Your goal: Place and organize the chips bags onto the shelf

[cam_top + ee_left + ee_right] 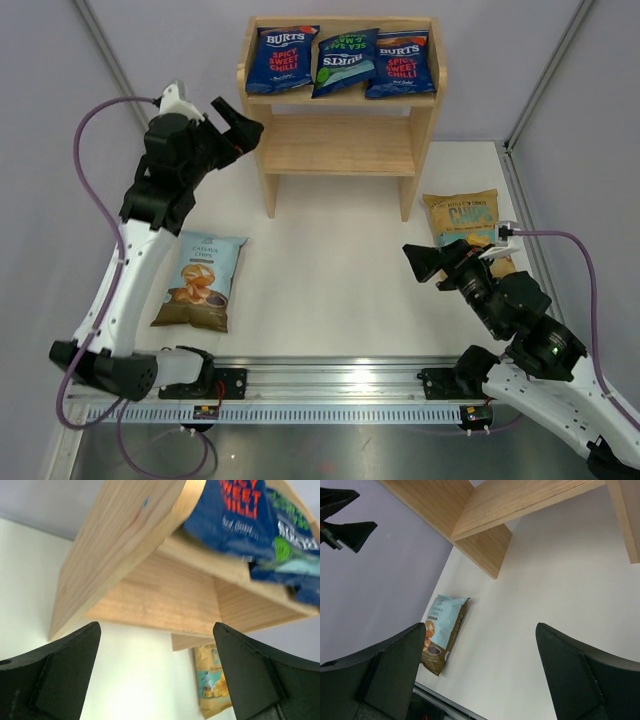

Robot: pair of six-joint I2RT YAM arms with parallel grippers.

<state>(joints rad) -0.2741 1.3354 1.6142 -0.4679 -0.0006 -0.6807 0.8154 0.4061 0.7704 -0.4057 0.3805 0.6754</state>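
Note:
The wooden shelf point(340, 145) stands at the back middle. On its top tier lie two dark-blue Burts bags with red labels point(282, 58) point(402, 64) and one with green point(346, 60) between them. The pale blue-tan bag point(203, 279) lies flat on the table at the left. The yellow bag point(462, 217) lies at the right, by the shelf's right leg. My left gripper point(240, 128) is open and empty, raised beside the shelf's left side point(115, 545). My right gripper point(430, 262) is open and empty, just in front of the yellow bag. The right wrist view shows the pale bag point(442, 630).
A metal rail point(340, 385) runs along the near table edge with both arm bases on it. Grey walls close the back and sides. The shelf's lower tier point(340, 148) holds nothing.

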